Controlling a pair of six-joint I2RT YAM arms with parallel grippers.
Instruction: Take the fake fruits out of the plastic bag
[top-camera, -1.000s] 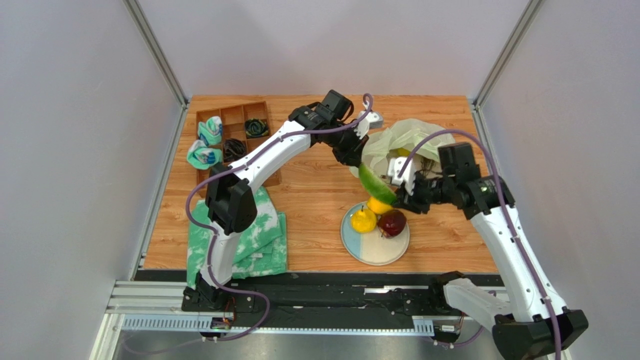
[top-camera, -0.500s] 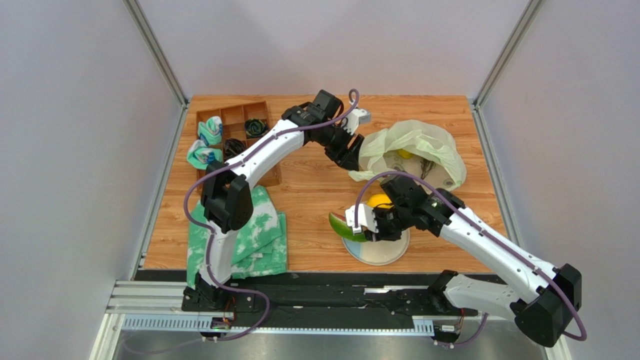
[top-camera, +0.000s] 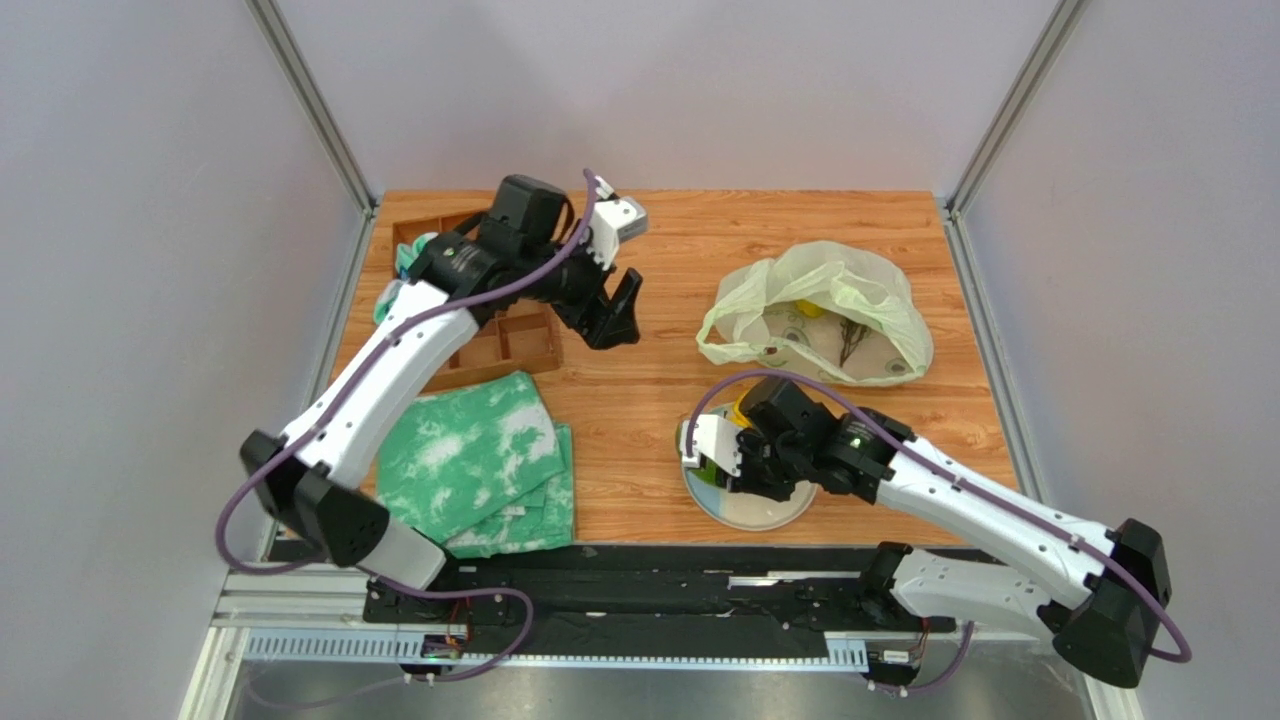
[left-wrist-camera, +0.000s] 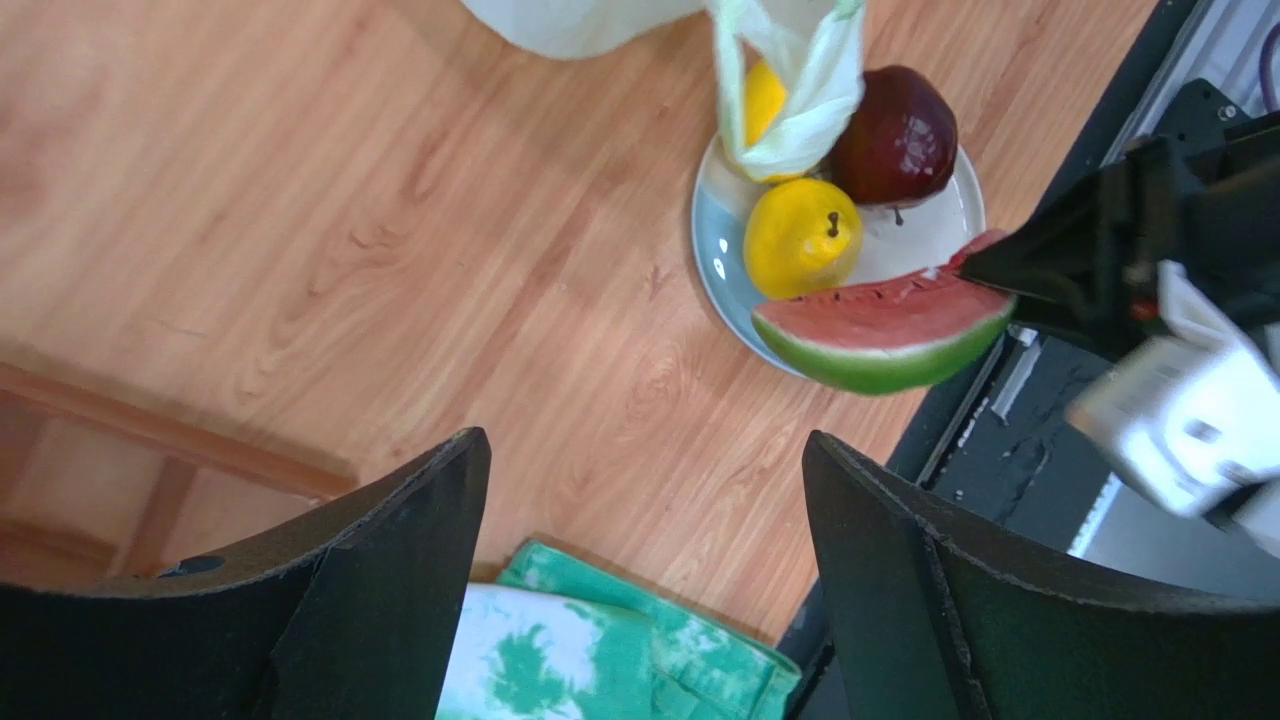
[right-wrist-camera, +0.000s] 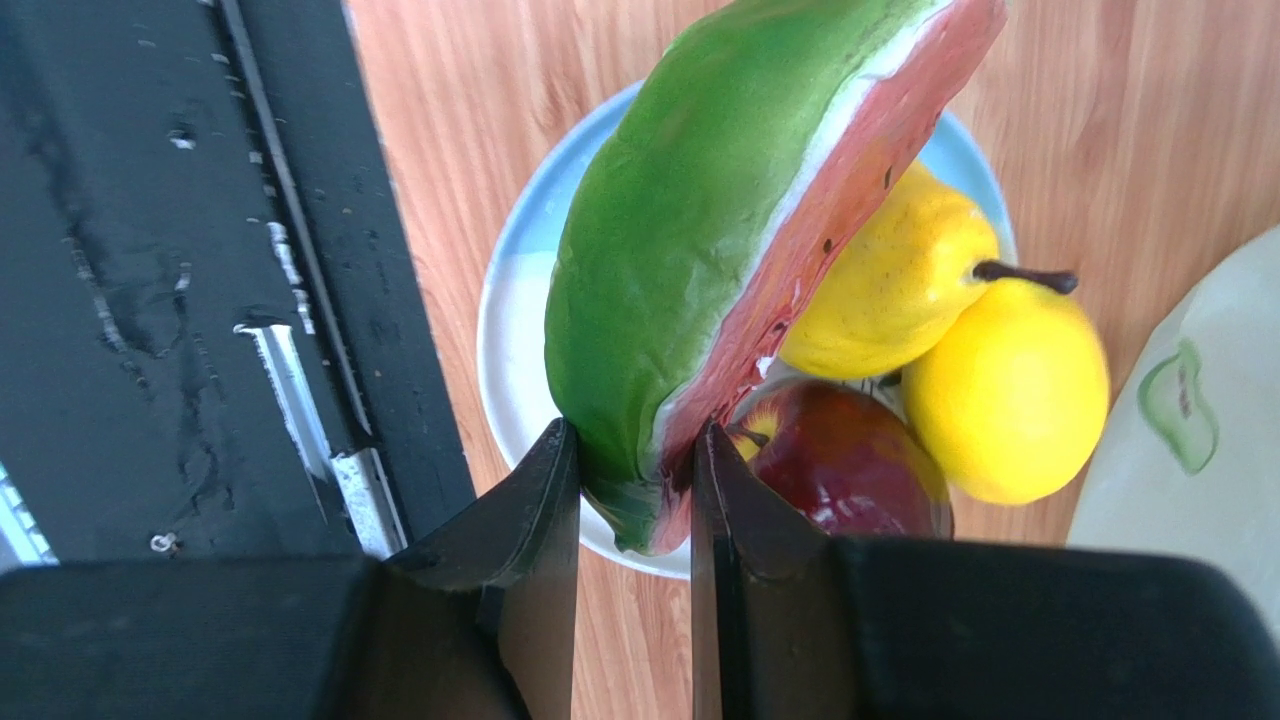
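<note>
**Watermelon slice poised over the plate**

The right gripper pinches the watermelon slice by one pointed end. Its jaws are narrow on rind and flesh, and it holds the slice above the plate, at lower centre of the overhead frame. In the right wrist view the pear, lemon and apple crowd the right side of the plate.

To do this step well, I judge the slice should go down low and gently onto the bare blue part at the left. That way it neither slips off the rim nor knocks the round fruits. The jaws should open only once the rind rests.

The left gripper, at upper left of the overhead frame, hangs wide and empty, well apart from the plastic bag at upper right. A yellow fruit and a brown bunch lie inside the bag. Those come next, and the thin bag will likely need steadying.

No brand or lettering can be read; the bag shows only a small green printed figure.
</note>
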